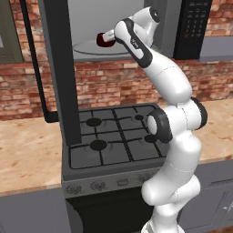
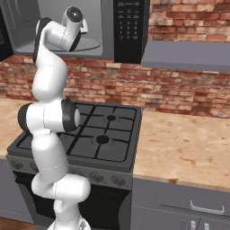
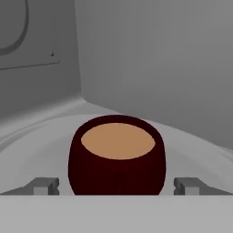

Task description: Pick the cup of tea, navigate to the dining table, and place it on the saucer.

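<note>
so we're at the pick step: the cup of tea [image 3: 117, 157] sits on the round turntable [image 3: 41, 136] inside the open microwave [image 2: 126, 29], near the plate's middle. the gripper [image 3: 117, 186] is spread wide with a fingertip either side of the cup, not touching. next it probably needs to squeeze gently and lift level so nothing spills.

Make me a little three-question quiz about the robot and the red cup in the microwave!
1. True or false: the cup of tea sits on the stove.
2. What colour is the liquid in the cup?
A. green
B. light brown
C. blue
3. Fill in: the fingers of the gripper stand on either ____ of the cup.

Key:
1. False. It sits on the turntable inside the open microwave.
2. B
3. side. They are apart, not closed on the cup.
</note>
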Motion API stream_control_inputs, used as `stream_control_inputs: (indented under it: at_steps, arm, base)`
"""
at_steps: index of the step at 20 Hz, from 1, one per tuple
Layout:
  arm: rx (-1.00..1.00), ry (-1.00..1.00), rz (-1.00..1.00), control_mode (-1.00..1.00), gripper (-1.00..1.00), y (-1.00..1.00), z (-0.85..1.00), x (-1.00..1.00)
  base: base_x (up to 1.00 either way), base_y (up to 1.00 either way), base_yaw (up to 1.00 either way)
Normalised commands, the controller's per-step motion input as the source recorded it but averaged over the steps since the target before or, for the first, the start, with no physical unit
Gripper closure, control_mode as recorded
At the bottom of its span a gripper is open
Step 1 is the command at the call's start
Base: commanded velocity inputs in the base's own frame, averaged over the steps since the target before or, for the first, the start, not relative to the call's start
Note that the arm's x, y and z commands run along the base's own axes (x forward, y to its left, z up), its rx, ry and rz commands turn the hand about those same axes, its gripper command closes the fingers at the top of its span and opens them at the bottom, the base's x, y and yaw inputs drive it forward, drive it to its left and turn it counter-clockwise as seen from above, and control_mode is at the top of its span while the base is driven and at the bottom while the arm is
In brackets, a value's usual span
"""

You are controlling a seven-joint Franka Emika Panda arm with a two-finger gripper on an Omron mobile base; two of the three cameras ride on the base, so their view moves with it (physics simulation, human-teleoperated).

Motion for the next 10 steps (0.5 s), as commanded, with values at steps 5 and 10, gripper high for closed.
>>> stream_control_inputs:
  at_steps: [5, 10]
  arm:
    - [0.00, 0.00, 0.00, -1.00, 1.00, 0.02, -0.07, 0.01]
    - [0.00, 0.00, 0.01, -1.00, 1.00, 0.00, -0.09, 0.00]
  base:
    - [0.00, 0.00, 0.00]
    - [0.00, 0.00, 0.00]
